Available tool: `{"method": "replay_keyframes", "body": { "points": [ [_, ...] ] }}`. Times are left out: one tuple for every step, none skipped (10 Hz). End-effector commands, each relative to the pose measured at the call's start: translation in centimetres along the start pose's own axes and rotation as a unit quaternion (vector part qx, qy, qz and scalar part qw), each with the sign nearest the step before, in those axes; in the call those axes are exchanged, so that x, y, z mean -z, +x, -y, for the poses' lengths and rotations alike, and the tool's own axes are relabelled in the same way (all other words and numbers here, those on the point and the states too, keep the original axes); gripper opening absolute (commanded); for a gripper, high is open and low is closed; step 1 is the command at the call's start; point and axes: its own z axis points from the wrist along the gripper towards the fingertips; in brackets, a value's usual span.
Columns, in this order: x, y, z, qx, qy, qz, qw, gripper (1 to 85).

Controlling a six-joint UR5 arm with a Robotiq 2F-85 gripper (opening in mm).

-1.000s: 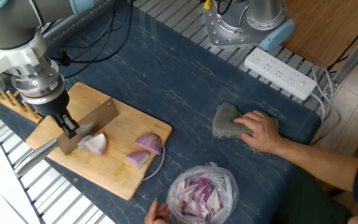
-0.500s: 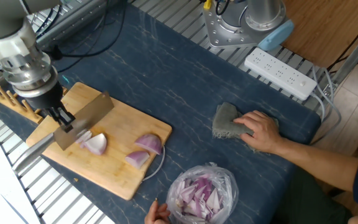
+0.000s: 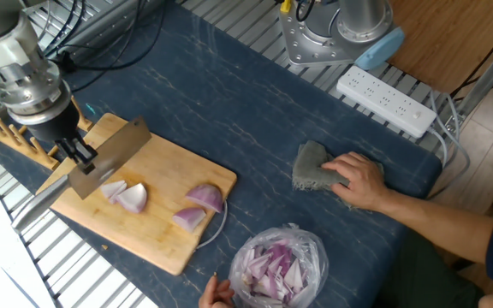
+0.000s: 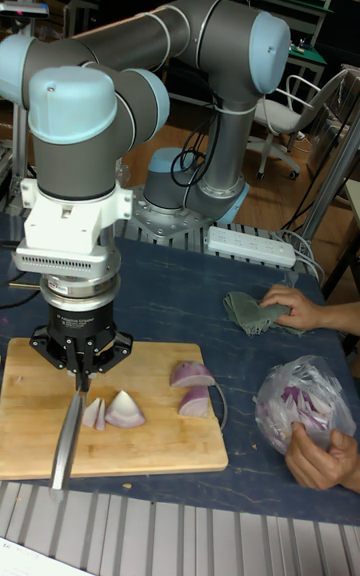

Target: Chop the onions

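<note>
Dark blue table (image 3: 229, 103) carries the cutting board (image 3: 157, 171), where my pincer (image 3: 80, 154) grips the cleaver (image 3: 109, 158) above the onions (image 3: 129, 197); a skewed chop could send these rounded wedges skidding off. Nearby, a person's hand (image 3: 358, 180) rests on a rag (image 3: 311, 167), and a bag of onion bits (image 3: 276, 261) sits beside the board, well apart from my blade's path.

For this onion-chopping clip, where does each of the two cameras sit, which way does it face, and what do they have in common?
Fixed view: high above the table, looking steeply down on the cutting board; it shows the robot's wrist and gripper holding the knife, with the arm's base at the top edge.
Tall fixed view: raised above the table's near edge, looking down, facing the whole arm across the board.
Shared: the onions, knife, gripper, the bag of chopped onion and a person's hand on a cloth.
</note>
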Motion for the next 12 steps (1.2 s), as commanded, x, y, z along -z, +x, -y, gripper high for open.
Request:
{"method": "replay_keyframes", "body": {
  "points": [
    [-0.2, -0.4, -0.7, -0.041, -0.012, 0.0, 0.9991, 1.7],
    [-0.3, -0.4, -0.9, -0.053, -0.014, -0.001, 0.9985, 1.7],
    [-0.4, -0.1, -0.5, -0.059, -0.004, -0.008, 0.9982, 1.7],
    [-0.6, 0.0, 0.0, -0.063, 0.007, -0.008, 0.9979, 1.7],
    [-0.6, -0.2, 0.6, -0.061, 0.019, -0.005, 0.998, 1.7],
    [-0.6, -0.2, 0.8, -0.06, 0.024, -0.004, 0.9979, 1.7],
    [-0.7, -0.2, 1.1, -0.069, 0.03, -0.004, 0.9972, 1.7],
    [-0.6, -0.6, 1.2, -0.074, 0.033, 0.003, 0.9967, 1.7],
    [-0.5, -0.6, 1.4, -0.083, 0.041, 0.002, 0.9958, 1.7],
    [-0.4, -0.7, 1.3, -0.093, 0.047, 0.0, 0.9946, 1.7],
    [-0.3, -0.7, 0.7, -0.109, 0.042, -0.002, 0.9932, 1.7],
    [-0.1, -0.7, 0.2, -0.12, 0.042, -0.006, 0.9918, 1.7]
  ]
}}
